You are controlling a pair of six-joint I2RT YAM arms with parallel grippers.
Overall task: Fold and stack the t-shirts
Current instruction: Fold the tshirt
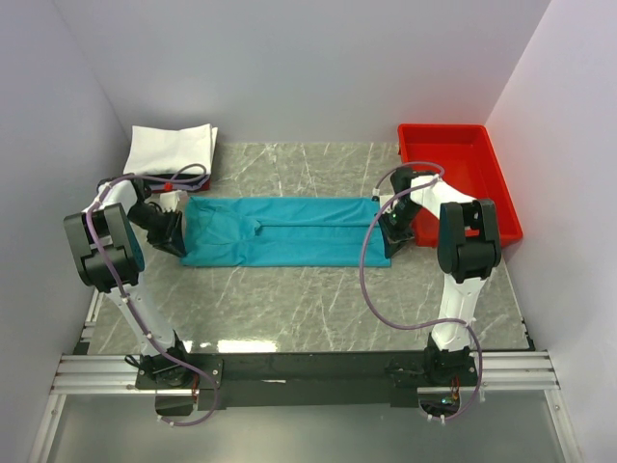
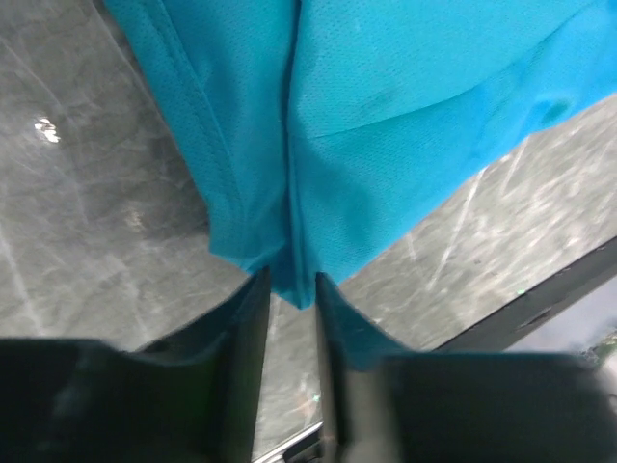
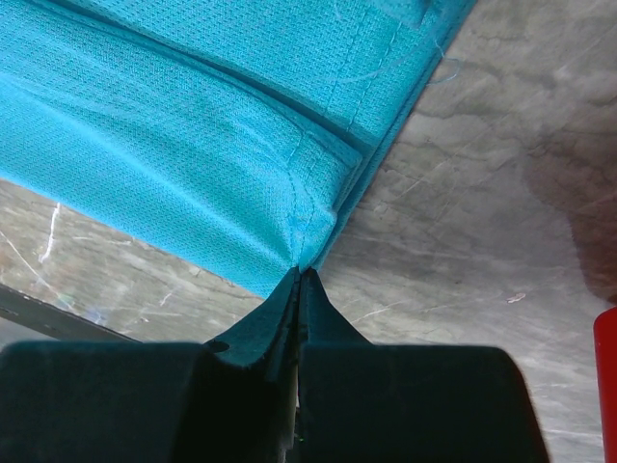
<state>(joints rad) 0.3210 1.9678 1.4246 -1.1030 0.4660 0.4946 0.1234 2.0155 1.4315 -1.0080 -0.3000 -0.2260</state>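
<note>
A teal-blue t-shirt (image 1: 289,231) lies folded into a long band across the marble table, and it fills the top of both wrist views (image 2: 386,116) (image 3: 193,116). My left gripper (image 1: 176,234) is at its left end. In the left wrist view the gripper (image 2: 291,280) is open by a narrow gap, with the shirt's corner hanging between the fingertips. My right gripper (image 1: 390,231) is at the right end. Seen from the right wrist, the gripper (image 3: 299,273) is shut on the shirt's hemmed corner. A folded white t-shirt (image 1: 172,147) lies at the back left.
A red plastic tray (image 1: 453,159) stands at the back right, close behind the right arm; its edge shows in the right wrist view (image 3: 607,386). A sliver of red and dark cloth (image 1: 183,181) shows under the white shirt's near edge. Grey walls enclose the table.
</note>
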